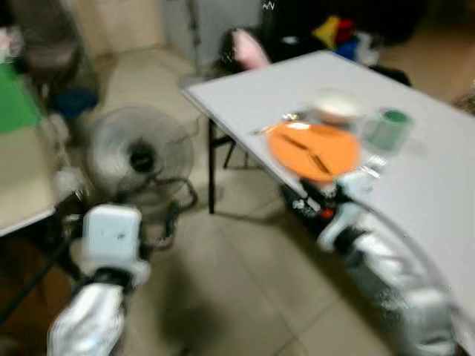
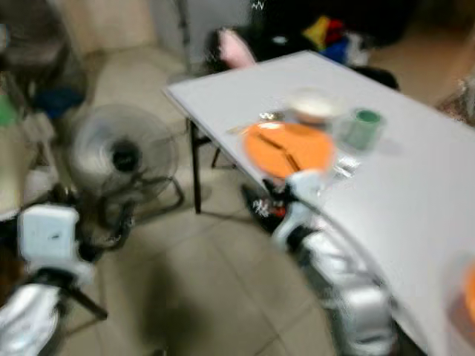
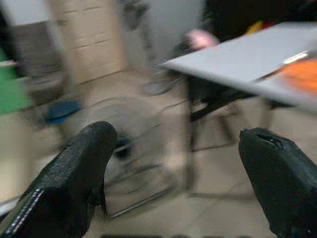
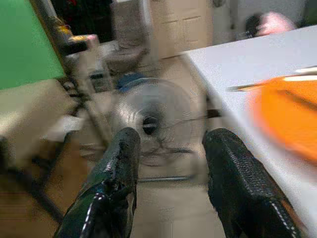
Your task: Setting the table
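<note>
A white table [image 1: 252,93] holds an orange plate [image 1: 315,150] near its front edge, with dark chopsticks [image 1: 310,153] lying on it. Behind the plate sit a white bowl [image 1: 335,105] and a green cup [image 1: 390,127]. My right gripper [image 4: 173,136] is open and empty, hovering at the table's edge just beside the plate [image 4: 290,119]. My left gripper [image 3: 178,134] is wide open and empty, high over the floor to the left of the table; its arm [image 1: 111,237] shows at the lower left. All views are blurred.
A standing fan [image 1: 139,156] is on the tiled floor left of the table. A beige table [image 1: 22,185] and a green board [image 1: 15,96] are at far left. Colourful clutter [image 1: 334,33] lies behind the table. Another orange item [image 2: 467,289] sits at the table's near right.
</note>
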`<state>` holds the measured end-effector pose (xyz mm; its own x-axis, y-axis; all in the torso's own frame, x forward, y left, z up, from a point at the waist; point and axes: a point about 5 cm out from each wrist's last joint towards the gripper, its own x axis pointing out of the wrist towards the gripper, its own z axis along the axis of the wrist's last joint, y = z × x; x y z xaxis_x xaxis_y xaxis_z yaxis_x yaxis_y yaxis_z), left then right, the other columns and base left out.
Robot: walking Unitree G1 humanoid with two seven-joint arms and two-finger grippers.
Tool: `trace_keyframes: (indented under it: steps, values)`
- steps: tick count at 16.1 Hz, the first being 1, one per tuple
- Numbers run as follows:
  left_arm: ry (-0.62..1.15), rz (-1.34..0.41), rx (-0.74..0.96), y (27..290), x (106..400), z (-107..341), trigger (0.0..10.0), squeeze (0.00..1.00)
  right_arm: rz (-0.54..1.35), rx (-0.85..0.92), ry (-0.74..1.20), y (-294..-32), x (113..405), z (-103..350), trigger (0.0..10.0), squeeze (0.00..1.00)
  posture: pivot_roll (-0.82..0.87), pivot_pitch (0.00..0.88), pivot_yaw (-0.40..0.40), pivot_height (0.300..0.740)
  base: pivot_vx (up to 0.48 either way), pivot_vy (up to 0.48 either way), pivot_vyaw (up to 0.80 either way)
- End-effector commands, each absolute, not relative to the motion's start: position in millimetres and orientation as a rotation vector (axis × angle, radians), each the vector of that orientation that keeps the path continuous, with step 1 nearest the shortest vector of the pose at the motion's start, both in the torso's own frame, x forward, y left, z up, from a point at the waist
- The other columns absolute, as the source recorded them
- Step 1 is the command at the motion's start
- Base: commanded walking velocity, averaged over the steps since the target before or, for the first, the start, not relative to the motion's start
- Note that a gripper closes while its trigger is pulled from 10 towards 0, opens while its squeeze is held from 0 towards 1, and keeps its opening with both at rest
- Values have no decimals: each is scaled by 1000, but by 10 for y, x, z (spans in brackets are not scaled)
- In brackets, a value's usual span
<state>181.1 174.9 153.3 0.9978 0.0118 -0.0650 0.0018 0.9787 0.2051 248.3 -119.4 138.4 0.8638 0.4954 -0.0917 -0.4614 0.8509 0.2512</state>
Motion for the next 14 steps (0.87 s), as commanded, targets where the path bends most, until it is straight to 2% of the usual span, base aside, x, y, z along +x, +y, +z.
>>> trace_keyframes:
  steps: [1, 8, 10, 14]
  values:
    - [46, -9, 209, 1733, 1833, 1571, 10000, 0, 395, 218, 146, -1381, 2506, 1357, 10000, 0, -7, 0, -2, 740, 0, 431, 0]
    - [34, -12, 252, 1883, 1947, 1605, 10000, 0, 114, 108, 80, -1687, 2582, 1289, 10000, 0, -33, 0, 40, 740, 0, 428, 0]
    - [36, -11, 249, 1914, 1963, 1591, 10000, 0, 145, 114, 89, -1704, 2596, 1278, 10000, 0, -46, 0, 46, 740, 0, 428, 0]
    - [37, -2, 239, 1915, 1956, 1579, 10000, 0, 233, 122, 108, -1569, 2601, 1272, 10000, 0, -43, 0, 30, 740, 0, 428, 0]
